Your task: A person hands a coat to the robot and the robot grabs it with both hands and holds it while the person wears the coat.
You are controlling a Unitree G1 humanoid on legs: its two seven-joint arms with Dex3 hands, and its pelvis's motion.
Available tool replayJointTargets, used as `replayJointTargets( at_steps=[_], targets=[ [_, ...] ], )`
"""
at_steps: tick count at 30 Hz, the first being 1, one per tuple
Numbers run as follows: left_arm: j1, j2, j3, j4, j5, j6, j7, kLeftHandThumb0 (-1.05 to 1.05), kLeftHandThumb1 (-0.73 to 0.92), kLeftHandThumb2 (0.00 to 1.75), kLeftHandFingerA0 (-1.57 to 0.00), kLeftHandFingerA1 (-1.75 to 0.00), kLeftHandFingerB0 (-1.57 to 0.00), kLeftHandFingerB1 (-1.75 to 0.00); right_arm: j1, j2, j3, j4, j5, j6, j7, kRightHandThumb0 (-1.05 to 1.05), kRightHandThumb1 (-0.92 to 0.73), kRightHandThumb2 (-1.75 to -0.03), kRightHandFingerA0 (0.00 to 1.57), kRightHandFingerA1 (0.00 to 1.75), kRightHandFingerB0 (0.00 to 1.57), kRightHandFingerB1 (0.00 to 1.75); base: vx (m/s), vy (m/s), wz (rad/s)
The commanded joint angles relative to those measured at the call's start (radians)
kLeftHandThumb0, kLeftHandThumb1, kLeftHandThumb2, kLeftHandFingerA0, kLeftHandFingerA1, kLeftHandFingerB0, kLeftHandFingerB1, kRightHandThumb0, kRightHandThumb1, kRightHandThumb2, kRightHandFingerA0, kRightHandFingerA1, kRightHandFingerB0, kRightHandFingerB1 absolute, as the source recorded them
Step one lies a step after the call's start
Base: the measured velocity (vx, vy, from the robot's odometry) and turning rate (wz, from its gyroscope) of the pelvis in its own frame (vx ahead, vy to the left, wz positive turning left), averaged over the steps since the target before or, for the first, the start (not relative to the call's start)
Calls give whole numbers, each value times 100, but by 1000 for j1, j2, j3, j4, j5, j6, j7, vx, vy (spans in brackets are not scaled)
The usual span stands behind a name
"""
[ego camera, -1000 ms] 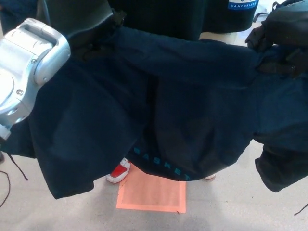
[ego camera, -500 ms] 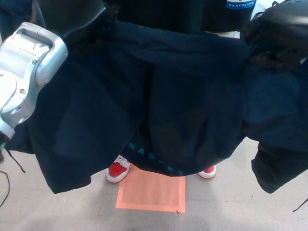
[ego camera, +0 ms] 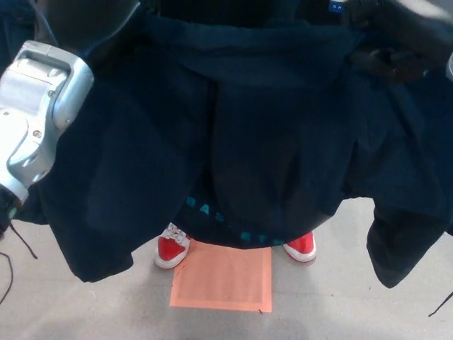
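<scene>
Handover looks done: coat [ego camera: 233,142] hangs spread between left hand [ego camera: 106,28] and right hand [ego camera: 396,49], both apparently gripping its top edge, while the person's red shoes [ego camera: 173,251] stand close behind it, wearing seemingly unfinished.

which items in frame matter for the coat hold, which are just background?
Job:
- dark coat, spread open
- left hand, at the coat's upper corner
- right hand, at the other corner
- person, red shoes showing below the hem

Background:
- orange floor patch
- black cable on the floor
</scene>
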Motion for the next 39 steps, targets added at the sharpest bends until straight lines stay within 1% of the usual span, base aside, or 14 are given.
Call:
replayJointTargets(
  at_steps=[1, 2, 5, 6, 7, 9, 12, 13, 17, 19, 22, 23, 29, 39],
  targets=[
    [-58, -123, 155, 185, -1, -27, 624, -42, 81, 64, -91, -175, -65, -163, -40, 214, -255, 217, -73, -56, -842, -40, -90, -71, 105, 153, 88, 102, 0, 0, 0],
    [-63, -129, 158, 179, -1, -27, 628, -44, 78, 64, -92, -175, -64, -165, -53, 217, -253, 219, -83, -58, -860, -42, -90, -69, 108, 145, 94, 77, 0, 0, 0],
    [-74, -144, 160, 169, 6, -14, 639, -44, 76, 63, -92, -175, -67, -165, -77, 232, -257, 223, -86, -74, -879, -42, -89, -69, 107, 145, 95, 87, 0, 0, 0],
    [-81, -146, 156, 172, 15, -12, 654, -44, 80, 64, -91, -175, -66, -166, -88, 242, -259, 229, -85, -78, -888, -45, -89, -74, 95, 174, 81, 152, 0, 0, 0],
    [-85, -148, 157, 177, 15, -22, 670, -41, 78, 63, -92, -175, -66, -168, -96, 248, -258, 236, -92, -78, -902, -41, -92, -69, 101, 175, 75, 170, 0, 0, 0],
    [-90, -150, 162, 180, 12, -38, 684, -43, 79, 63, -92, -175, -64, -172, -109, 253, -253, 246, -109, -76, -926, -37, -92, -67, 101, 175, 79, 175, 0, 0, 0],
    [-93, -145, 166, 164, 16, -36, 672, -43, 79, 64, -92, -175, -66, -166, -122, 257, -255, 246, -121, -70, -935, -37, -92, -67, 101, 175, 76, 175, 0, 0, 0],
    [-94, -141, 166, 156, 28, -21, 674, -43, 81, 64, -88, -171, -72, -138, -126, 256, -253, 245, -131, -64, -943, -37, -88, -75, 101, 175, 86, 151, 0, 0, 0],
    [-103, -115, 179, 147, 35, -68, 738, -40, 79, 64, -91, -175, -67, -159, -132, 261, -262, 227, -151, -48, -961, -39, -87, -74, 104, 168, 90, 147, 0, 0, 0],
    [-136, -104, 170, 148, 79, -16, 773, -42, 84, 66, -96, -175, -69, -165, -145, 263, -277, 235, -137, -73, -970, -36, -88, -70, 114, 150, 92, 134, 0, 0, 0],
    [-151, -106, 186, 127, 64, -23, 753, -41, 85, 65, -97, -175, -66, -169, -160, 260, -277, 247, -147, -81, -987, -37, -90, -67, 112, 154, 90, 140, 0, 0, 0],
    [-178, -102, 195, 125, 51, -44, 743, -35, 82, 63, -94, -175, -60, -173, -178, 263, -280, 252, -144, -84, -989, -41, -88, -75, 101, 168, 85, 153, 0, 0, 0],
    [-307, -97, 203, 153, 45, -58, 729, -35, 89, 66, -95, -175, -61, -171, -268, 246, -266, 284, -177, -89, -1004, -36, -90, -68, 101, 175, 75, 167, 0, 0, 0],
    [-527, -73, 194, 271, 36, -80, 697, -37, 88, 66, -98, -175, -67, -175, -467, 201, -269, 396, -166, -168, -1005, -34, -87, -65, 99, 175, 62, 165, 0, 0, 0]
  ],
)
